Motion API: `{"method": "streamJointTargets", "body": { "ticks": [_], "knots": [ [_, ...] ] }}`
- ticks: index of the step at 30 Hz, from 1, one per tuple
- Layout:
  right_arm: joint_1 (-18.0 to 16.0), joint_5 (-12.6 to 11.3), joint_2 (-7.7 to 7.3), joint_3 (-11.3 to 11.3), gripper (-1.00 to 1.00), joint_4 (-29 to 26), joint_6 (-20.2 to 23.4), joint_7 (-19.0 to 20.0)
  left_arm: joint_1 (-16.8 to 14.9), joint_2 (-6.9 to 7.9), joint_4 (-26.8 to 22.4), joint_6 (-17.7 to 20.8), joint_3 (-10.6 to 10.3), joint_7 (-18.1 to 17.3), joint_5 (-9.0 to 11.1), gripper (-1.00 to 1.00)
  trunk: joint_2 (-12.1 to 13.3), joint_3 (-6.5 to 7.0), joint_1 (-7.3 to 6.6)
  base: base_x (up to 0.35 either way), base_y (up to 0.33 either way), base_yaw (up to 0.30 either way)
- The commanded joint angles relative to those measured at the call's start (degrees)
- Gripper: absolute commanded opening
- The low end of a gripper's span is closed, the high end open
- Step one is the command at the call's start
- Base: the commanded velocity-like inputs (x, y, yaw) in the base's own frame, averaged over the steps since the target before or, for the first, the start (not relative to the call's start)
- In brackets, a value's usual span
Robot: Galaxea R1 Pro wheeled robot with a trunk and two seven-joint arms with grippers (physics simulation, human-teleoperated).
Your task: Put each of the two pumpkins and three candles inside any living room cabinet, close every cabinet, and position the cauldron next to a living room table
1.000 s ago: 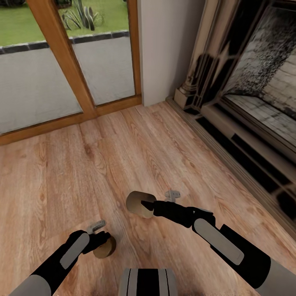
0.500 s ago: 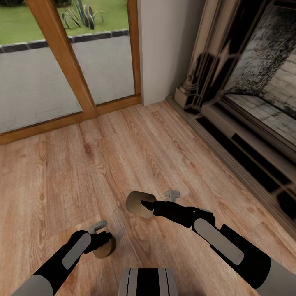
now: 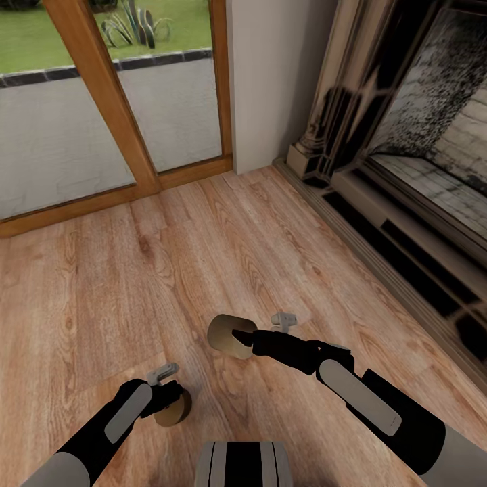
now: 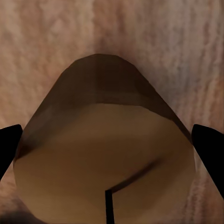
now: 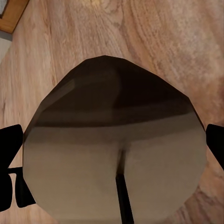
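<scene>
Two beige-tan candles are held above the wooden floor. My left gripper (image 3: 169, 404) is shut on one candle (image 3: 173, 408) low at the left of the head view; in the left wrist view that candle (image 4: 105, 172) sits between both black fingertips (image 4: 9, 144), its dark wick toward the camera. My right gripper (image 3: 237, 339) is shut on the other candle (image 3: 226, 335) near the middle; the right wrist view shows that candle (image 5: 114, 149) close up between the fingertips (image 5: 215, 140). The pumpkins, cabinet, cauldron and table are out of view.
An ornate stone fireplace (image 3: 406, 155) with a raised hearth runs along the right. A wood-framed glass door (image 3: 108, 95) to a patio and lawn closes the far side, beside a grey wall corner (image 3: 270, 74). Wooden floor (image 3: 169, 270) stretches ahead of both arms.
The left arm has edged slightly toward the right and lower with its candle. The right arm and its candle have stayed put.
</scene>
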Motion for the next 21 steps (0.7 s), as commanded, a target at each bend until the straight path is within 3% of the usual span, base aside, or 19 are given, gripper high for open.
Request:
{"method": "streamJointTargets", "body": {
  "ticks": [1,21],
  "knots": [
    [-0.08,-0.59,-0.04,0.11,-1.00,-0.10,-0.05,-0.54,-0.04,0.07,-0.11,-0.03,-0.24,0.55,0.61,-1.00,-0.02,-0.04,-0.01,0.000,0.000,0.000],
    [-0.06,-0.59,-0.04,0.05,-1.00,-0.10,-0.05,-0.56,-0.04,0.07,-0.11,-0.03,0.09,0.47,0.62,-1.00,-0.02,-0.04,-0.01,0.000,0.000,0.000]
  ]
}}
